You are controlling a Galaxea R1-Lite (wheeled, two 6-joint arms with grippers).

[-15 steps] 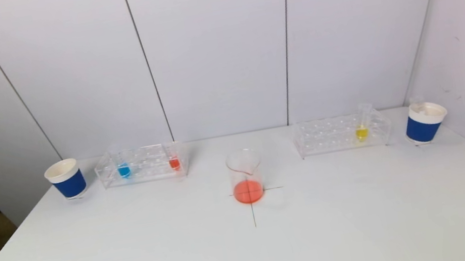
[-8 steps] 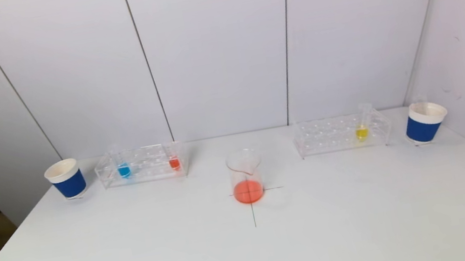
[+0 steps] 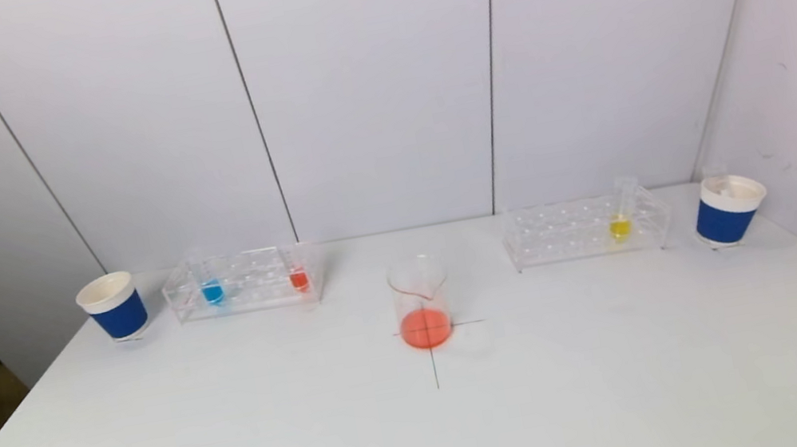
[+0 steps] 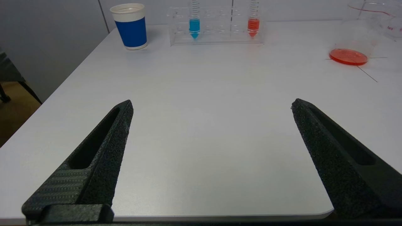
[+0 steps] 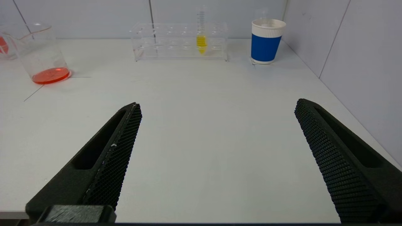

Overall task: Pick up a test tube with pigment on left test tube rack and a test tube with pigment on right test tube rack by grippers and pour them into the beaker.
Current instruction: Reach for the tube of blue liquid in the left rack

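Note:
The glass beaker [image 3: 421, 302] stands mid-table on a drawn cross, with orange-red liquid at its bottom. The clear left test tube rack [image 3: 244, 283] holds a blue-pigment tube [image 3: 212, 289] and a red-pigment tube [image 3: 299, 276]. The clear right test tube rack [image 3: 584, 230] holds a yellow-pigment tube [image 3: 619, 219]. Neither arm shows in the head view. My left gripper [image 4: 212, 106] hangs open over the table's near edge, far from the left rack [image 4: 216, 26]. My right gripper [image 5: 218, 106] is open too, far short of the right rack [image 5: 179, 40] and its yellow tube [image 5: 201, 39].
A blue paper cup [image 3: 114, 307] stands left of the left rack, another blue cup [image 3: 726, 209] right of the right rack. Wall panels close the back and the right side. The table's left edge drops to the floor.

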